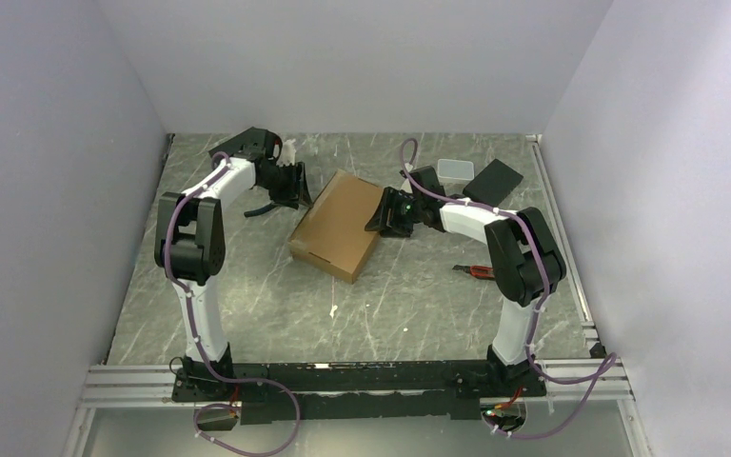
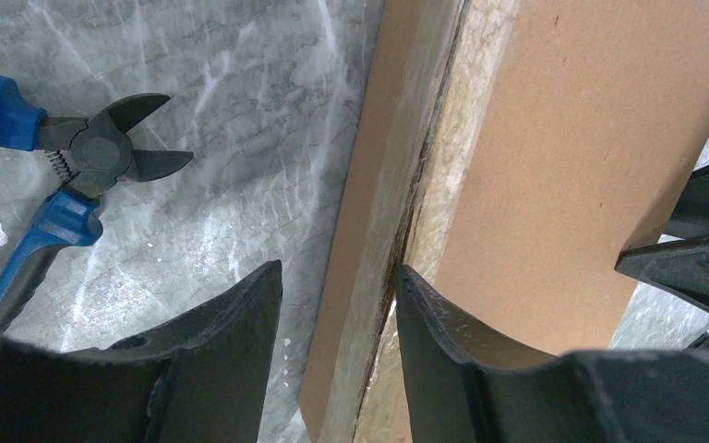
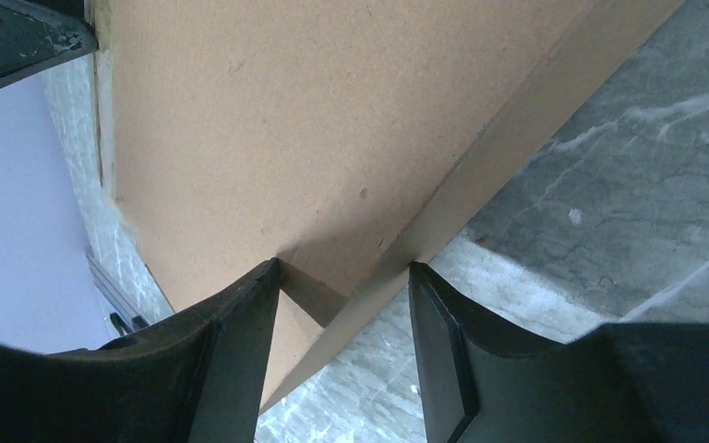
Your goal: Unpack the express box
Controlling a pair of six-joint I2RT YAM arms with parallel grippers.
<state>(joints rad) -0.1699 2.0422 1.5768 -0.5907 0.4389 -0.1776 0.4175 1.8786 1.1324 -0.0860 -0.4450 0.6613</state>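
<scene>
The express box [image 1: 338, 224], a flat brown cardboard mailer, lies closed at the table's middle, turned at an angle. My left gripper [image 1: 297, 186] is at its far left edge. In the left wrist view the box [image 2: 563, 166] shows a taped seam along that edge, and my left gripper [image 2: 337, 277] is open, with one finger over the table and one over the lid. My right gripper [image 1: 385, 214] is at the box's right edge. In the right wrist view it is open [image 3: 343, 268] and straddles the edge of the box [image 3: 286, 111].
Blue-handled cutters [image 2: 65, 185] lie on the table left of the box. A white-grey case [image 1: 455, 171] and a black flat block [image 1: 495, 179] lie at the back right. A small red-handled tool [image 1: 476, 271] lies near the right arm. Walls close three sides.
</scene>
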